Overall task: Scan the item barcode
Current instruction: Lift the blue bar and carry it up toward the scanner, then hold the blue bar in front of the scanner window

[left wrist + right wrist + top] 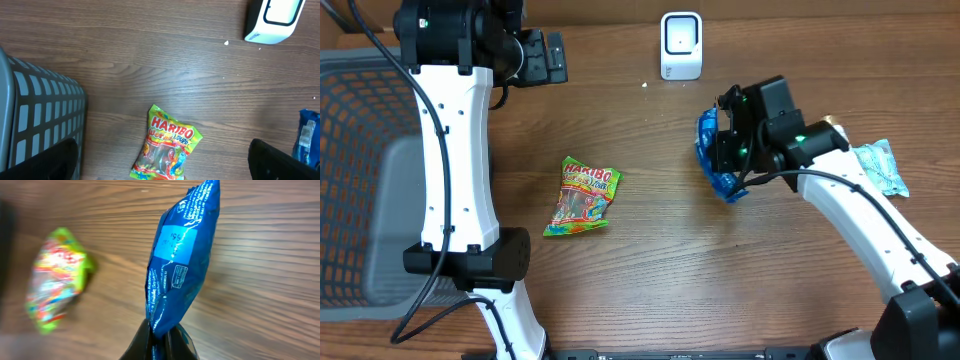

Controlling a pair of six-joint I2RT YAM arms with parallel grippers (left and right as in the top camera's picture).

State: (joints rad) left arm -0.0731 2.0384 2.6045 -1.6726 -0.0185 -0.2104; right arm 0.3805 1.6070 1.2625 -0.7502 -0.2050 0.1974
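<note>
My right gripper (727, 150) is shut on the end of a blue snack packet (708, 135), lifted off the wooden table at the right of centre. In the right wrist view the blue packet (185, 255) stands up from the closed fingers (172, 342), its printed back panel facing the camera. The white barcode scanner (681, 45) stands at the back centre, a little left of the packet, and shows again as the scanner (274, 20). My left gripper (545, 57) hangs open at the back left, nothing between its fingers (280, 160).
A green Haribo bag (582, 195) lies flat left of centre, below the left gripper, seen also as the bag (167, 147). A grey mesh basket (360, 150) fills the left edge. A pale blue packet (878, 165) lies at the far right.
</note>
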